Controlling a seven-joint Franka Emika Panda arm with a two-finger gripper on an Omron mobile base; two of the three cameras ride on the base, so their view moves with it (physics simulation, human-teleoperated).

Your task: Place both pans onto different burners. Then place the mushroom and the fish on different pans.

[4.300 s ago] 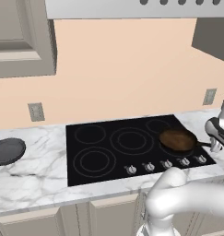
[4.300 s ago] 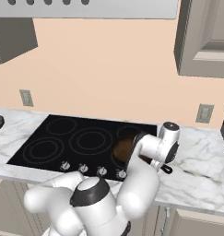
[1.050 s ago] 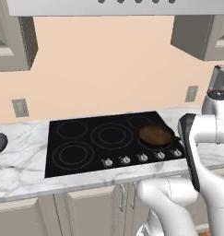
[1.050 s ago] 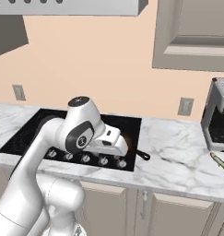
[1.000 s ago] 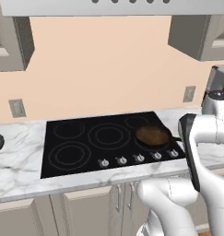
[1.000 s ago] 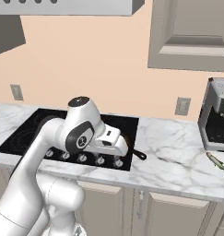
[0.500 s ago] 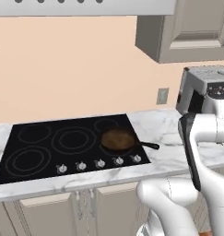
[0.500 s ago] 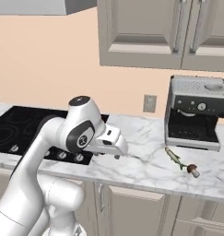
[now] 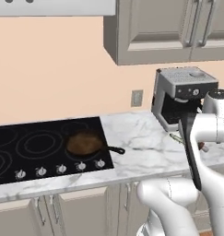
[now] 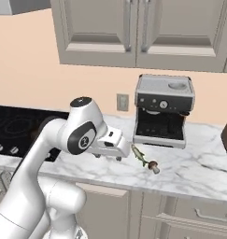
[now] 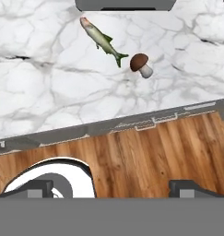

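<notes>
We saw the hand hanging over the front edge of the marble tabletop, its two fingers spread wide with nothing between them. In the hand view the finger tips stood far apart at the bottom, above the wooden floor. The fish lay on the tabletop in front of the coffee machine, and the mushroom lay just beside the fish's tail, apart from it as far as we could make out. From the right base view the fish and the mushroom sat near the hand, a little to its right. The brown pan rested on the right part of the black cooktop, over what seemed to be a burner ring, though the pan hid most of it; its black handle reached right, toward the cooktop's edge. Three more burners showed as grey rings to the pan's left, bare. The pan was well apart from the fish and the mushroom.
</notes>
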